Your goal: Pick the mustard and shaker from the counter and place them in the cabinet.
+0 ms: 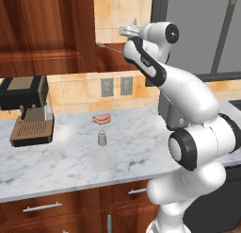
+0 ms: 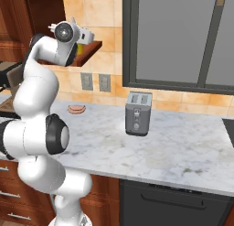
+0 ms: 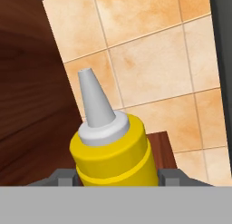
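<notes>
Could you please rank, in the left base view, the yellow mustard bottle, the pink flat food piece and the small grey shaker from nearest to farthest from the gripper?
1. Yellow mustard bottle, between the gripper's fingers, by the cabinet.
2. Pink flat food piece, on the counter below.
3. Small grey shaker, further forward.

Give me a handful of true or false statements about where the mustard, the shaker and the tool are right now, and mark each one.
1. The mustard sits between the fingers of the tool. True.
2. The shaker is already up in the cabinet. False: it stands on the counter, near the pink food piece.
3. The tool is raised by the cabinet shelf, well above the counter. True.
4. The mustard lies on its side on the counter. False: it is held in the tool with its nozzle cap up, at cabinet height.
5. A toaster stands on the counter. True.
</notes>
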